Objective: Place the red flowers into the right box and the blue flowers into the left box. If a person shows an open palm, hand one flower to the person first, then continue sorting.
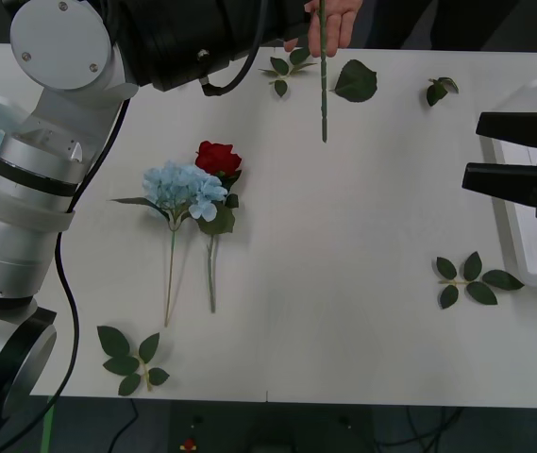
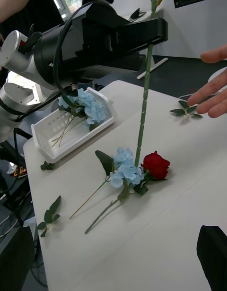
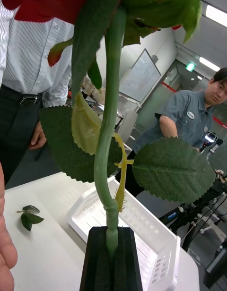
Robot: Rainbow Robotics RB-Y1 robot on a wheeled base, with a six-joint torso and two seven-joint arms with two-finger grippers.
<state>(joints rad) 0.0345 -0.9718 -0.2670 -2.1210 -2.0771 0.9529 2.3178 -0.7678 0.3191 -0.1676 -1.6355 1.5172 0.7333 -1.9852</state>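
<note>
The left end effector is raised over the far middle of the counter, its black fingers clamped together on the green stem of a red rose, which stands upright with the bloom above and broad leaves spreading from the stem. In the front view the lower stem hangs straight down the picture from the counter's far edge, and a person's hand is behind the stem at that edge; in the right wrist view that hand is open beside the stem. The right end effector hangs at the right side, over the left rim of the right box, with its two black fingers apart and nothing between them. On the counter's left half a pale-blue hydrangea and a second red rose lie side by side, blooms touching, stems pointing toward the near edge. The left box sits at the far left and holds more blue hydrangea heads. Loose green leaf sprigs lie scattered on the counter: near the right box, at the near left corner, and along the far edge.
</note>
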